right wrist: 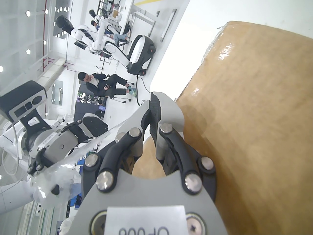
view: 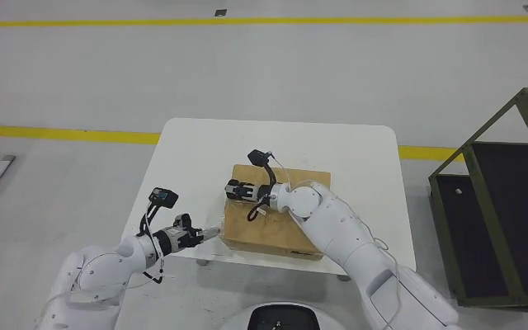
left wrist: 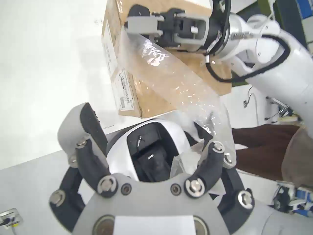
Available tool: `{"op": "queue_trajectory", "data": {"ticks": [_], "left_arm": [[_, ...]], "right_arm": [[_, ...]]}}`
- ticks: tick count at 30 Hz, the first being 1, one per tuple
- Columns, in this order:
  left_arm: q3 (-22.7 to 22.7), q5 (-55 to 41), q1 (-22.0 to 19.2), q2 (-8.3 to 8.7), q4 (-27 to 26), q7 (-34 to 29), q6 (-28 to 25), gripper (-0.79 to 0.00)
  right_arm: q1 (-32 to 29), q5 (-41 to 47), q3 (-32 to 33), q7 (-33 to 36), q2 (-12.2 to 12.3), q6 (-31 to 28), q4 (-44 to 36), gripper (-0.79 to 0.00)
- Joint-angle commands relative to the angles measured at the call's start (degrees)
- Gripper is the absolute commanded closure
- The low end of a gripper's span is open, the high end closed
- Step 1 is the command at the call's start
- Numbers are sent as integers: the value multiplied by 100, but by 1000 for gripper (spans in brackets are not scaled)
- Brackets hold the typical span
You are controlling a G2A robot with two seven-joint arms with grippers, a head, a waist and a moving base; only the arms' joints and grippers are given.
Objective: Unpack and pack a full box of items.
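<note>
Right gripper (right wrist: 154,110), pinched shut on one end of the clear tape strip (left wrist: 171,79) atop the closed cardboard box (right wrist: 244,123) on the table (view: 247,140), should probably peel low and steadily once the left gripper (left wrist: 151,133) (jaws apart, tape clinging to one finger) clamps the loose end.

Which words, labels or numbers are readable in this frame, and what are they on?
Labels on the box: print and barcode too blurred to read.
Sticker at the right gripper base: upside down, cut by the edge; not fully readable.
Marking on the left gripper: too small to read.
Clear tape: no print.
</note>
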Motion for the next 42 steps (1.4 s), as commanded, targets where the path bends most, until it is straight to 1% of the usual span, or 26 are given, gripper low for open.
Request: {"op": "queue_trajectory", "data": {"ticks": [1, 3, 6, 7, 10, 11, 12, 14, 15, 18, 21, 25, 28, 34, 41, 42], "left_arm": [[65, 699, 51, 29, -53, 87, -223, -785], [130, 1670, 65, 63, -171, 264, -377, -785], [271, 2403, 144, 70, -234, 667, -381, -785], [276, 2786, 139, 82, -260, 769, -376, -785], [392, 3813, 174, 89, -286, 1182, -120, -785], [443, 4223, 194, 91, -304, 1394, -21, -785], [495, 4855, 199, 103, -368, 1675, 46, -785], [699, 6017, 319, 122, -398, 2402, 128, -785], [785, 6414, 398, 124, -349, 2704, 248, -785], [981, 7273, 553, 120, -235, 3438, 620, -785], [1161, 8170, 658, 121, -25, 3979, 969, -785], [1348, 8861, 710, 94, 292, 4471, 1510, -785], [1421, 8726, 727, 53, 442, 4673, 1787, -785], [1421, 8726, 727, 53, 442, 4673, 1787, -785], [1421, 8726, 727, 53, 442, 4673, 1787, -785], [1424, 8835, 728, 55, 474, 4706, 1750, -785]], "right_arm": [[-4, -10, 11, 2, -8, -6, -12, 0], [-5, -20, 26, 0, -14, -16, -13, 0], [-11, -50, 42, -6, -22, -20, -11, 0], [-15, -57, 46, -7, -25, -19, -12, 0], [-29, -65, 63, -1, -36, -30, -20, 0], [-29, -67, 71, 0, -39, -31, -23, 0], [-23, -75, 78, -2, -41, -33, -28, 0], [-16, -88, 90, 4, -47, -48, -44, 0], [-14, -91, 98, 8, -49, -57, -46, 0], [-16, -96, 120, 20, -56, -80, -56, 0], [-29, -100, 143, 20, -62, -114, -78, 0], [-47, -110, 191, -32, -58, -280, -100, 0], [-63, -114, 240, -79, -47, -388, -134, 0], [-77, -140, 382, -54, 20, -481, -151, 0], [-146, -216, 504, -67, 84, -440, -305, 0], [-157, -227, 515, -64, 90, -434, -327, 0]]}}
